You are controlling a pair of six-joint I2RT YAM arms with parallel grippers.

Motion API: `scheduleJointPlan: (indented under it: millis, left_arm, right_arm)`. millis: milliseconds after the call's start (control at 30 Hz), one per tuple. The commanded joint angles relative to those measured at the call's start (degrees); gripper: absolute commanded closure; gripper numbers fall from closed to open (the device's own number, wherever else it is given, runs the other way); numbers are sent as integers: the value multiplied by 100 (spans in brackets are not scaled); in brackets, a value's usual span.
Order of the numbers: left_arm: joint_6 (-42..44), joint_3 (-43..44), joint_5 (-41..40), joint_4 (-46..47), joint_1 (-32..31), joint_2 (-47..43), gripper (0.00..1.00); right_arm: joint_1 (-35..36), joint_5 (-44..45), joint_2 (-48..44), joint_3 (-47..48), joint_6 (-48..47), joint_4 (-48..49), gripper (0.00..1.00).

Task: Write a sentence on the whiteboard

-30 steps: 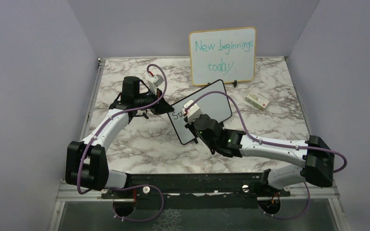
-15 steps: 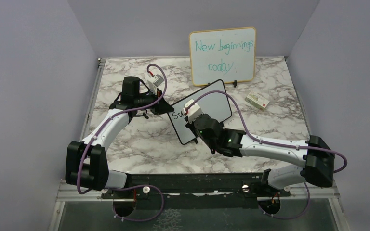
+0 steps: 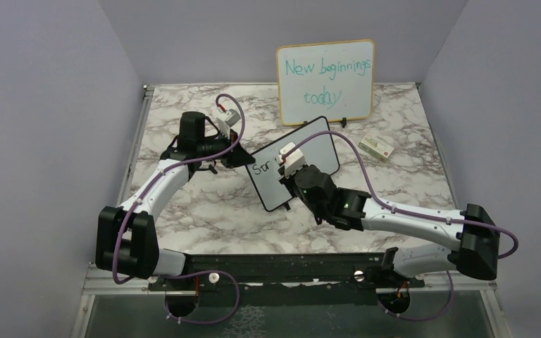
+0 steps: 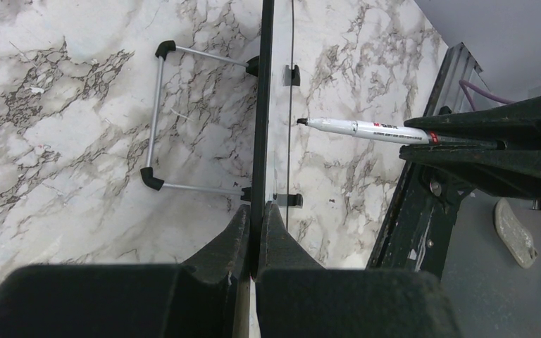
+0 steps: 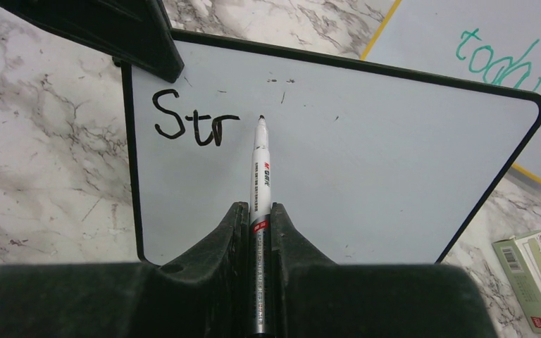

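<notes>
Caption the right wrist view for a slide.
Right gripper holds a marker, tip just right of "Str" on the black-framed whiteboard.

Robotics lab enclosure, plain walls [image 3: 42, 105], marble-print table [image 3: 204, 218], metal mounting rail [image 3: 275, 266].

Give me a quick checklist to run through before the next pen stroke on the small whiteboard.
1. The left tool is shut on the edge of the whiteboard: ok.
2. The right tool is shut on the marker: ok.
3. Marker uncapped, tip bare: ok.
4. Tip touching the writing surface: cannot tell; the left wrist view shows it very close.
5. Blank space to the right of the letters "Str": ok.
</notes>
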Motion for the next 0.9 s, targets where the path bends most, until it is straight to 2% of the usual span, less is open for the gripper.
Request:
scheduleJointPlan:
  millis: [0, 867]
  left_arm:
    - [324, -115, -521, -602, -131, 241, 100]
    - [324, -115, -527, -624, -131, 233, 100]
  right_arm:
    - [-50, -110, 35, -51, 81, 109, 100]
    - [-121, -280, 339, 38, 107, 226, 100]
